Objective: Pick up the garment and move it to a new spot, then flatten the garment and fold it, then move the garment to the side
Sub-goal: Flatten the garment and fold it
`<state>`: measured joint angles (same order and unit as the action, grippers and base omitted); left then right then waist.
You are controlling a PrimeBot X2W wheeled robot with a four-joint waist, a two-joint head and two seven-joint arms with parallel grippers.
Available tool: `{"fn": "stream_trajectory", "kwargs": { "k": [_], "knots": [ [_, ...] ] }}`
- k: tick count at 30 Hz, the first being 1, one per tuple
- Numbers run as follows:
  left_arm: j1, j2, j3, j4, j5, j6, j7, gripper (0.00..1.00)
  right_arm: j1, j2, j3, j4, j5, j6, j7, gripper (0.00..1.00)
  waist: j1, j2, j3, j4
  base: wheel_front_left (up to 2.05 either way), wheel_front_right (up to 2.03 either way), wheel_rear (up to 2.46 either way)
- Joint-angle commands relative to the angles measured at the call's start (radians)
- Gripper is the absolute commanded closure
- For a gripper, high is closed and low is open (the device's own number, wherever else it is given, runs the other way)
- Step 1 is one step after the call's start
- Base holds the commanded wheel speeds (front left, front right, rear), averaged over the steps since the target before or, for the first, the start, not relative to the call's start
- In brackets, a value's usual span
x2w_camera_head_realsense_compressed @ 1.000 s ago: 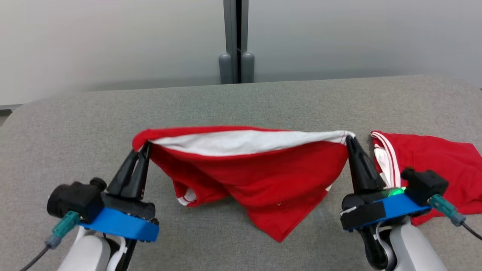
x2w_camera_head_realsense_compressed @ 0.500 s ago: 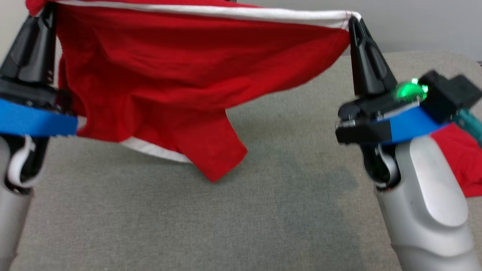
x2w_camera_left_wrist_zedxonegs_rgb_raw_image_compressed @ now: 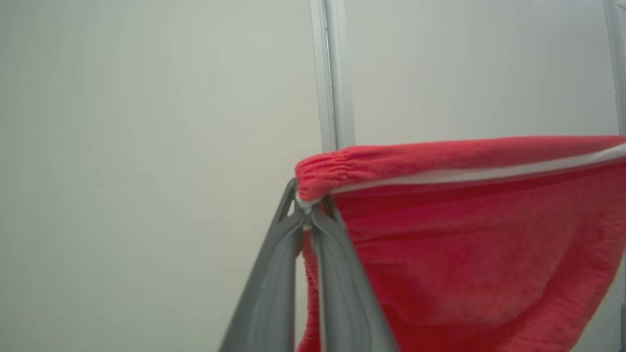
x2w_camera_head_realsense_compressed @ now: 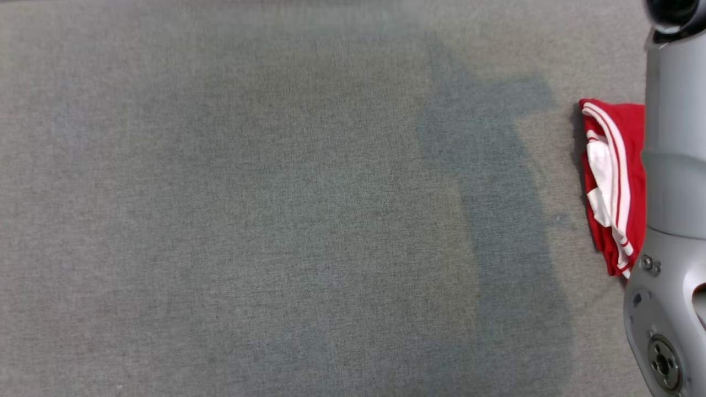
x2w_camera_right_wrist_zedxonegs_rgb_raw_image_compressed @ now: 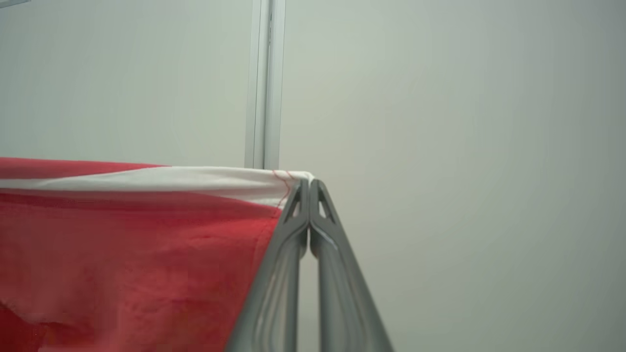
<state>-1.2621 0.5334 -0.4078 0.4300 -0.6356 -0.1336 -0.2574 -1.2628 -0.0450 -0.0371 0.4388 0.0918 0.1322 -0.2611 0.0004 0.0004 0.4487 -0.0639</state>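
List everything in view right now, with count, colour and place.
held garment: one, red with white band, hanging between both grippers
second garment: one, red and white, on the table, right side
table: one, grey fabric, below
post: one, pale grey, upright behind held garment
left gripper: one, dark, shut on held garment's corner
right gripper: one, dark, shut on its other corner
forearm: one, pale grey, head view's right edge

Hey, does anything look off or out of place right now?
Nothing stands out. The left gripper pinches the red garment at the waistband and the right gripper at a leg hem, holding it taut; a second red-and-white garment lies on the table.
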Motion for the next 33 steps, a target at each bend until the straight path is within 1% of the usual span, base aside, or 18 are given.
{"fn": "stream_trajectory", "kwargs": {
  "k": [1, 2, 4, 6, 9, 10, 12, 14, 16, 20, 22, 25, 28, 33],
  "knots": [
    [0.004, 0.010, 0.009, 0.021, -0.015, 0.005, -0.005, 1.00, 0.003, -0.011, -0.018, -0.004, 0.011, -0.003, -0.005, 1.00, -0.0004, -0.0004, 0.017, 0.010, 0.00, 0.00, 0.00],
    [0.021, 0.004, 0.002, 0.046, -0.049, 0.005, -0.008, 1.00, 0.039, -0.011, -0.004, -0.017, 0.030, -0.003, -0.005, 1.00, -0.0004, -0.0004, 0.026, 0.002, 0.00, 0.00, 0.00],
    [0.079, 0.005, -0.030, 0.059, -0.082, 0.005, -0.008, 1.00, 0.104, -0.012, 0.007, -0.036, 0.059, -0.003, -0.005, 1.00, -0.0004, -0.0004, 0.022, -0.003, 0.00, 0.00, 0.00],
    [0.145, 0.017, -0.060, 0.041, -0.088, 0.005, -0.008, 1.00, 0.183, -0.012, 0.016, -0.075, 0.081, -0.003, -0.005, 1.00, -0.0004, -0.0004, 0.014, -0.007, 0.00, 0.00, 0.00],
    [0.312, -0.001, -0.061, 0.049, -0.119, 0.006, -0.008, 1.00, 0.368, -0.011, 0.020, -0.129, 0.124, -0.003, -0.006, 1.00, -0.0004, -0.0004, -0.011, -0.007, 0.00, 0.00, 0.00],
    [0.312, -0.001, -0.061, 0.049, -0.119, 0.006, -0.008, 1.00, 0.368, -0.011, 0.020, -0.129, 0.124, -0.003, -0.006, 1.00, -0.0004, -0.0004, -0.011, -0.007, 0.00, 0.00, 0.00],
    [0.428, -0.032, -0.043, 0.070, -0.145, 0.006, -0.008, 1.00, 0.500, -0.012, 0.027, -0.165, 0.155, -0.004, -0.006, 1.00, -0.0004, -0.0004, -0.033, -0.007, 0.00, 0.00, 0.00],
    [0.543, -0.060, -0.051, 0.097, -0.158, 0.006, -0.008, 1.00, 0.630, -0.014, 0.031, -0.197, 0.183, -0.004, -0.007, 1.00, -0.0004, -0.0004, -0.058, -0.010, 0.00, 0.00, 0.00],
    [0.639, -0.085, -0.029, 0.124, -0.168, 0.008, -0.009, 1.00, 0.752, -0.013, 0.054, -0.218, 0.206, -0.004, -0.007, 1.00, -0.0004, -0.0004, -0.085, -0.015, 0.00, 0.00, 0.00],
    [0.815, -0.150, -0.005, 0.175, -0.179, 0.008, -0.009, 1.00, 0.959, -0.013, 0.089, -0.243, 0.238, -0.004, -0.007, 1.00, -0.0004, -0.0004, -0.150, -0.017, 0.00, 0.00, 0.00],
    [0.883, -0.174, -0.016, 0.185, -0.163, 0.008, -0.009, 1.00, 1.044, -0.013, 0.107, -0.251, 0.248, -0.004, -0.007, 1.00, -0.0004, -0.0004, -0.185, -0.015, 0.00, 0.00, 0.00],
    [0.965, -0.209, 0.001, 0.196, -0.147, 0.007, -0.009, 1.00, 1.147, -0.011, 0.139, -0.257, 0.239, -0.003, -0.007, 1.00, -0.0004, -0.0004, -0.236, -0.010, 0.00, 0.00, 0.00],
    [1.035, -0.239, 0.002, 0.203, -0.128, 0.005, -0.009, 1.00, 1.231, -0.010, 0.163, -0.251, 0.231, -0.002, -0.006, 1.00, -0.0004, -0.0004, -0.291, -0.006, 0.00, 0.00, 0.00],
    [1.141, -0.274, 0.000, 0.204, -0.089, 0.004, -0.009, 1.00, 1.347, -0.009, 0.188, -0.250, 0.229, -0.002, -0.006, 1.00, -0.0004, -0.0004, -0.379, -0.006, 0.00, 0.00, 0.00]
  ]
}}
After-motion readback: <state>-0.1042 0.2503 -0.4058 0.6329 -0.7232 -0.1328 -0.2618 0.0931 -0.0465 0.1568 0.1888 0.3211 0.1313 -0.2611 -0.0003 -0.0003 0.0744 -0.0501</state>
